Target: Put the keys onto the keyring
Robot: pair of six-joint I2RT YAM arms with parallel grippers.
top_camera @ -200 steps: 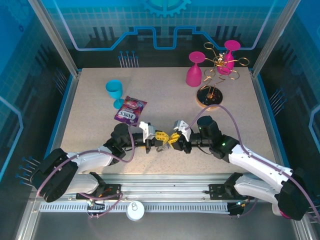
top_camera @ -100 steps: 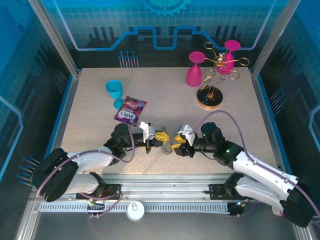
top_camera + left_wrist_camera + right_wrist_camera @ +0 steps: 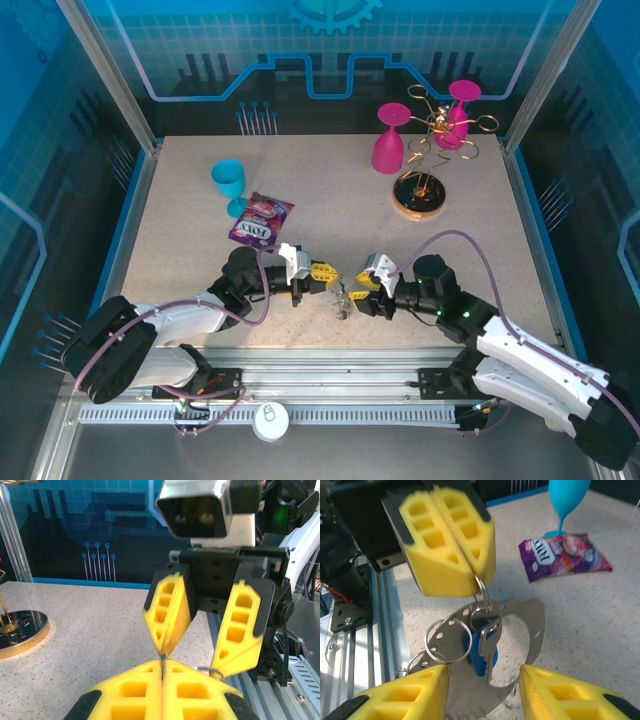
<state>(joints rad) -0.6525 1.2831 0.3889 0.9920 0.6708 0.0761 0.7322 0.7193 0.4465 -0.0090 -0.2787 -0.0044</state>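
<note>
My left gripper (image 3: 326, 277) is shut on the keyring's top edge, seen as a thin metal strip between its fingers (image 3: 150, 690). The keyring (image 3: 534, 625), a flat silvery loop with small holes, hangs below those shut fingers (image 3: 451, 545) well above the table. On it hang a silver key with a blue head (image 3: 483, 652) and loose split rings (image 3: 448, 639). My right gripper (image 3: 484, 690) faces it, open, with its fingers on either side of the hanging key and not touching it. In the top view the right gripper (image 3: 358, 292) sits just right of the keyring (image 3: 343, 300).
A purple candy packet (image 3: 260, 222) and a teal cup (image 3: 229, 182) stand behind the left arm. Pink glasses (image 3: 390, 140) and a gold wire rack on a round base (image 3: 420, 196) are at the back right. The table's near edge and metal rail run close below both grippers.
The right gripper has opened and drawn back to the right and toward the near edge. The keyring with the key now hangs from the left gripper alone.
</note>
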